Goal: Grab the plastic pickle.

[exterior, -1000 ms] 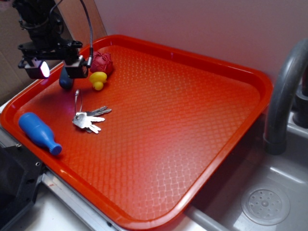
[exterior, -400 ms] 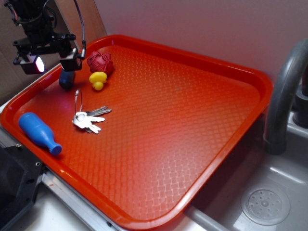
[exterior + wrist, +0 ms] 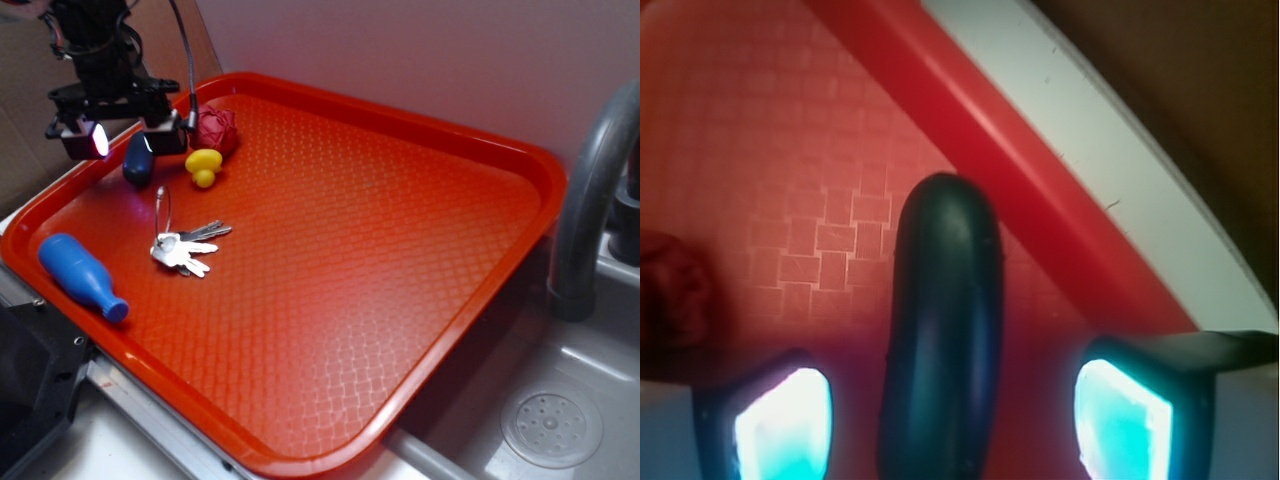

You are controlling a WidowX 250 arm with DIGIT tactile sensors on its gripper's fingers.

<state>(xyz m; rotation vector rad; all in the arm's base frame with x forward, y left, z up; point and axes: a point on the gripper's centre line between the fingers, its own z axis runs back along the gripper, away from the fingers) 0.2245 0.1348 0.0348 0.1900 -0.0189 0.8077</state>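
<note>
Pickle [image 3: 137,161] [image 3: 940,330]: small, smooth, dark grey-green oblong capsule with rounded ends. It lies on the textured red tray, near the tray's rear-left rim. In the wrist view its long axis runs straight away from the camera.

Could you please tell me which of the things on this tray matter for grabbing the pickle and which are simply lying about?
Belong to the job:
- plastic pickle, lying between the open fingers
- gripper, open, astride it

Just lying about:
- blue bottle toy
- bunch of keys
- yellow toy
- red ball
- red tray carrying everything
</note>
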